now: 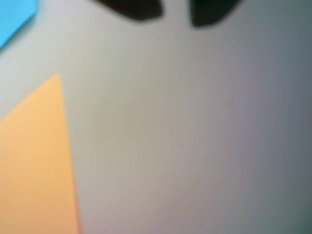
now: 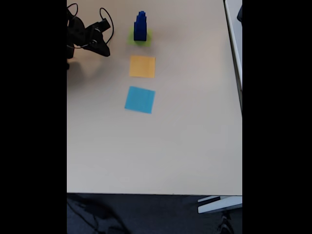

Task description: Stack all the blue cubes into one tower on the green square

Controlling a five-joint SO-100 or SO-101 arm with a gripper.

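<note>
End effector (image 2: 101, 48): fixed view, upper left of the table (image 2: 185, 146), black, pointing right and down; fingers slightly apart, grasping nothing, touching no cube. Wrist view, blurred: two dark fingertips (image 1: 139, 10) at the top edge with a narrow gap between them, bare table below. Tower (image 2: 140, 27): dark blue cubes stacked upright, narrowing upward, standing on the green square (image 2: 132, 39), right of the end effector and apart from it. Orange square (image 2: 142, 66): below the green one in the fixed view; blue square (image 2: 140, 99) below that. Both lie flat and bear nothing.
</note>
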